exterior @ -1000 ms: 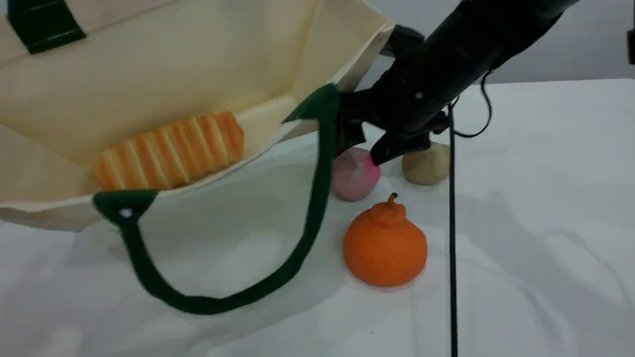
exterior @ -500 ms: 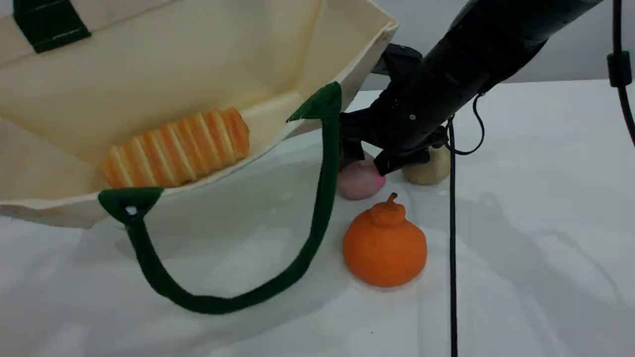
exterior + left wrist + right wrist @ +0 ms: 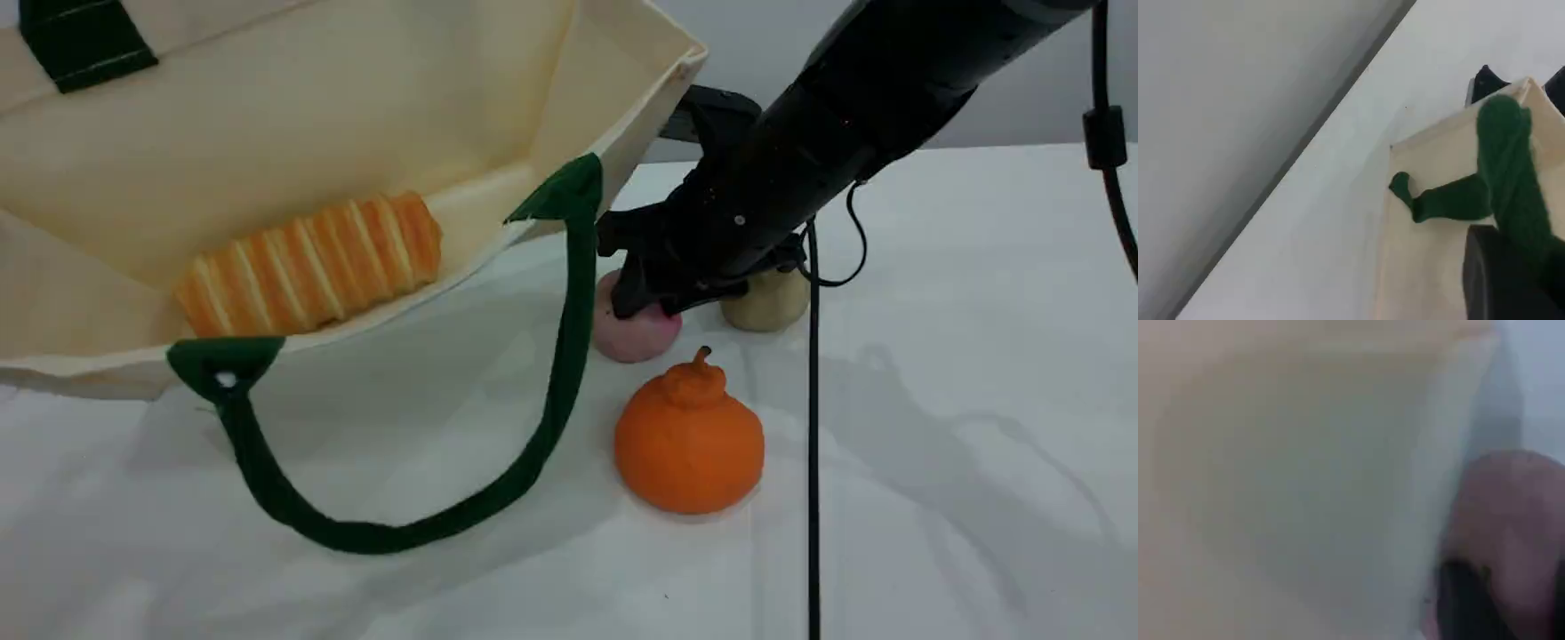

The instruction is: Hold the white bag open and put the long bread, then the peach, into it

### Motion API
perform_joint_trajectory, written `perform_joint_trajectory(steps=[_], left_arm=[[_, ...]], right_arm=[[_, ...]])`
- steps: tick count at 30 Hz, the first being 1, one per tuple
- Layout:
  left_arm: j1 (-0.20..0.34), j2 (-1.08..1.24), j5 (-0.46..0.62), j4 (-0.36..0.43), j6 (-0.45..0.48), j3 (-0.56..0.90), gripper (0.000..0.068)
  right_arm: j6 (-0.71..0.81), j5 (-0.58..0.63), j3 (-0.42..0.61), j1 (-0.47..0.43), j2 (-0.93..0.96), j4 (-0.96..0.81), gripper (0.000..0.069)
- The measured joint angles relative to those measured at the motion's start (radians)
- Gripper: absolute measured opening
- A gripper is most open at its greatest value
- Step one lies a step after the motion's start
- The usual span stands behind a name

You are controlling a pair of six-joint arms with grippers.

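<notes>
One bag (image 3: 293,116), one bread (image 3: 311,262), one peach (image 3: 633,338)

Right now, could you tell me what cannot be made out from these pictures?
- Whether the right gripper holds the peach: its arm covers the jaws in scene view; right wrist view blurred.
- Left gripper: outside scene view; its wrist view shows one fingertip beside the white bag handle.

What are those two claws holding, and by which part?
The left gripper holds the white bag by a green strap handle. The right gripper clamps the peach around its top, not yet lifted.
</notes>
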Motion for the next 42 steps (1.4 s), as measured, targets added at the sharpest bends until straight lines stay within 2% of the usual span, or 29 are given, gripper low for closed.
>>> perform_joint_trajectory(steps=[11,16,27,31,42], left_arm=[[0.000,0.000,-0.001,0.002,0.001,0.000,0.0092],[0.000,0.000,-0.001,0.003,0.001,0.000,0.0092],[0.000,0.023,-0.001,0.000,0.005,0.000,0.0092],[0.000,0.062,-0.002,-0.007,0.010,0.000,0.0092],[-0.001,0.177,-0.005,-0.117,0.050,0.000,0.0092]], right_arm=[[0.008,0.030,0.004,-0.031,-0.041,-0.055,0.0200],[0.069,0.089,0.007,-0.110,-0.108,-0.154,0.0118],[0.183,0.241,0.005,-0.300,-0.306,-0.282,0.0114],[0.196,0.266,0.005,-0.311,-0.375,-0.308,0.0114],[0.251,0.349,0.007,-0.311,-0.496,-0.373,0.0114]])
